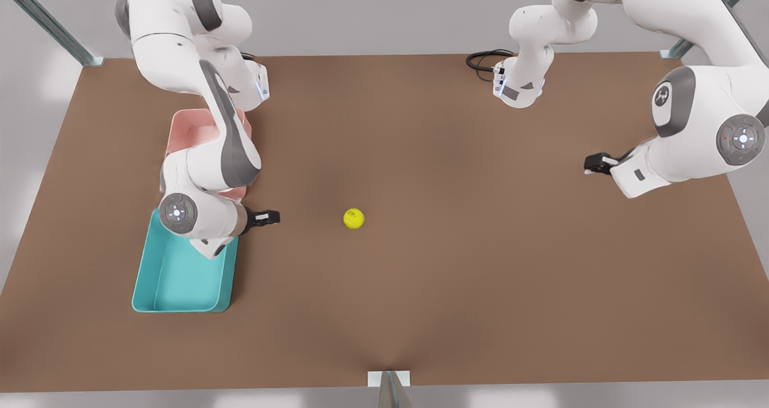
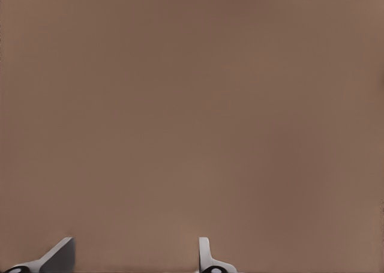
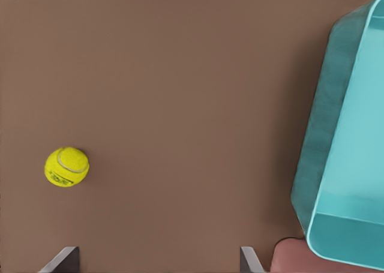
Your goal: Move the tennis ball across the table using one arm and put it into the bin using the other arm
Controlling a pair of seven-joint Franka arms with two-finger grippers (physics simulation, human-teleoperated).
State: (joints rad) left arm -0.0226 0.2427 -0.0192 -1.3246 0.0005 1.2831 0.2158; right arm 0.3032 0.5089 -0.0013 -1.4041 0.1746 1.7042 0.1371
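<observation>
Front view: teal bin (image 1: pixel 180 276) on the brown surface (image 1: pixel 456 288) toward that view's left, holding nothing visible; pale pink bin (image 1: pixel 195 133) just behind it, largely hidden by a robot arm, contents not discernible. Tennis ball (image 1: pixel 354 218) resting on bare surface near centre, outside both bins; round, so no long axis. Right tool (image 1: pixel 268 217) beside the teal bin, between bin and ball, apart from the ball, fingers spread, gripping nothing. Left tool (image 1: pixel 592 164) at that view's right, well apart from the ball. Right wrist view: tennis ball (image 3: pixel 66 167) with curved seam visible, teal bin (image 3: pixel 342 159) wall alongside. Left wrist view: fingertips (image 2: pixel 204 252) spread over bare surface.
</observation>
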